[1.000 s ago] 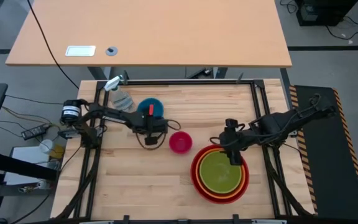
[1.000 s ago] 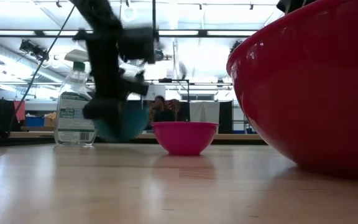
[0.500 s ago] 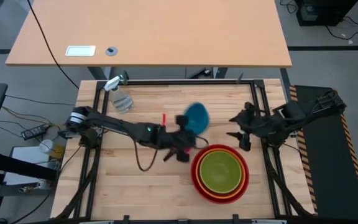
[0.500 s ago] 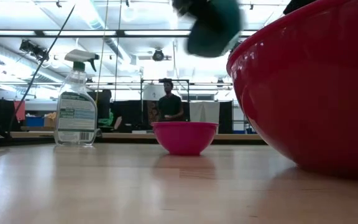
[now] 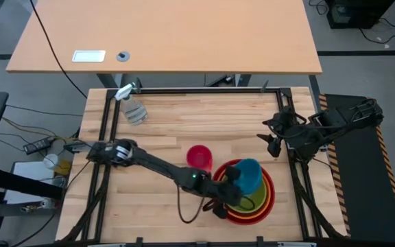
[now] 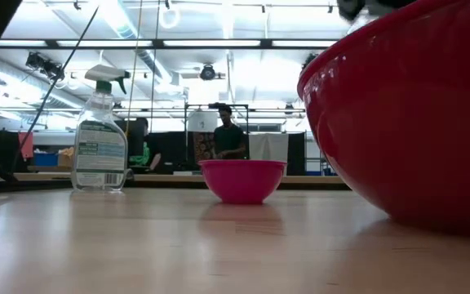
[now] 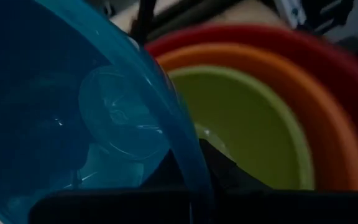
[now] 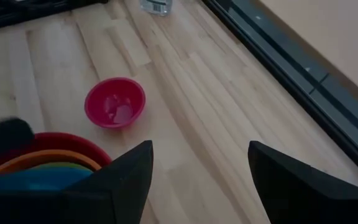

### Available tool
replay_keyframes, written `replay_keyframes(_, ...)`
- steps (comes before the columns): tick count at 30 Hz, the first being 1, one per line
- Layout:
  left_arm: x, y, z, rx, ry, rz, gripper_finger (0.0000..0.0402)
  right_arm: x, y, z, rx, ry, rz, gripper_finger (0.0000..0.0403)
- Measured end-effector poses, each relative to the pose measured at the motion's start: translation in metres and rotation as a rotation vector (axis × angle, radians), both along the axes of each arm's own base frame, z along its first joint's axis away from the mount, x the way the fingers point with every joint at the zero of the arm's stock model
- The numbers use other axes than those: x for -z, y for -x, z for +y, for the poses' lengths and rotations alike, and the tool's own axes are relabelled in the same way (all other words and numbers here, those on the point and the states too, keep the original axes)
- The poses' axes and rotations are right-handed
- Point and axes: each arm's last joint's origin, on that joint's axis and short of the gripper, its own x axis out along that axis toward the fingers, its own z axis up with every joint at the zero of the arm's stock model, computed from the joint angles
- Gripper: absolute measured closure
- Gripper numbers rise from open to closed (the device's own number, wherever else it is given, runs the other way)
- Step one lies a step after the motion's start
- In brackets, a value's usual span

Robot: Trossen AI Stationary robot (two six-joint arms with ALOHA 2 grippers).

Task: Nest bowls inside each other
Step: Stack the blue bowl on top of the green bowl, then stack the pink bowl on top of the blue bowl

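The blue bowl [image 5: 249, 175] has swung over the stacked bowls [image 5: 267, 199], clamped in the left pincer [image 5: 230, 185], pink bowl [image 5: 199, 157] beside.

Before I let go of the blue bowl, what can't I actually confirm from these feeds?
- Whether the blue bowl touches the green bowl: the high view looks straight down, and the left wrist view is half filled by the bowl.
- Left pincer fingertips: hidden behind the bowl wall.
- The low view: the red bowl blocks the stack's inside.
- Spray bottle label: too small to read.
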Motion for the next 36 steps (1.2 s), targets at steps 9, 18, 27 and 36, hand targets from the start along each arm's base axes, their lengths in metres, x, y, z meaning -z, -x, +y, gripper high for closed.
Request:
replay_keyframes(9,0.023,-0.005,-0.007,-0.024,0.103,0.048,0.0336,0.004,-0.005,0.003,-0.009,0.010,0.038,0.0135)
replay_keyframes(18,0.017,0.000,-0.011,0.000,0.160,0.091,0.0212,0.004,-0.005,0.003,-0.017,0.003,0.041,0.0135)
replay_keyframes(27,-0.038,0.049,-0.011,-0.086,-0.029,0.217,0.0200,0.004,-0.005,0.004,-0.023,-0.005,0.041,0.0135)
replay_keyframes(36,0.006,0.081,0.011,-0.305,-0.096,0.503,0.0220,0.002,-0.007,0.005,-0.043,0.006,0.022,0.0135)
